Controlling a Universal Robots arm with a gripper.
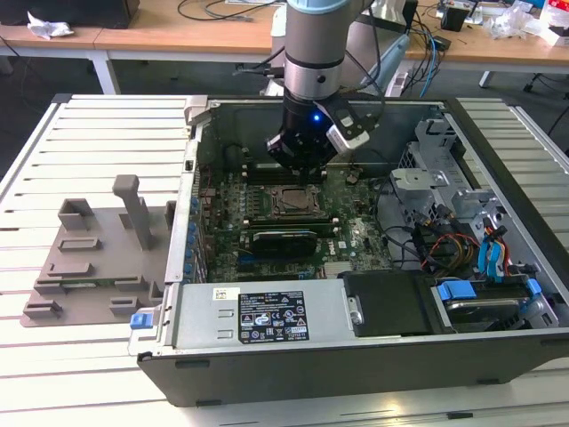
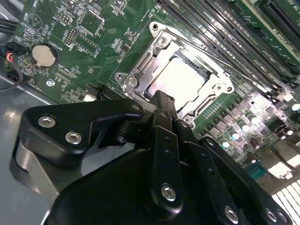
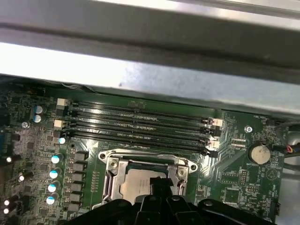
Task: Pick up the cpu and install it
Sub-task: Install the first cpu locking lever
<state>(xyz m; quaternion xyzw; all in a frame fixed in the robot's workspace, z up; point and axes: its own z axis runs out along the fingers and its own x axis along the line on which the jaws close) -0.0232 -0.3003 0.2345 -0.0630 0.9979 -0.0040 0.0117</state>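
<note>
Hovering over the open computer case [image 1: 267,356], the gripper [image 1: 302,156] hangs just above the socket [image 1: 291,203] of the green motherboard [image 1: 347,236]. The cpu [image 2: 176,79] lies seated inside the square metal socket frame [image 2: 140,70], pale silver top showing in both wrist views. The fingers [image 2: 164,108] are closed; they hold nothing visible. Judged light, rigid and thin, the chip has a smooth, slippery lid and a fragile underside; hold it by opposite edges only. A grey plastic holder block [image 1: 98,253] rests on the slatted surface [image 1: 53,133], beside the case.
</note>
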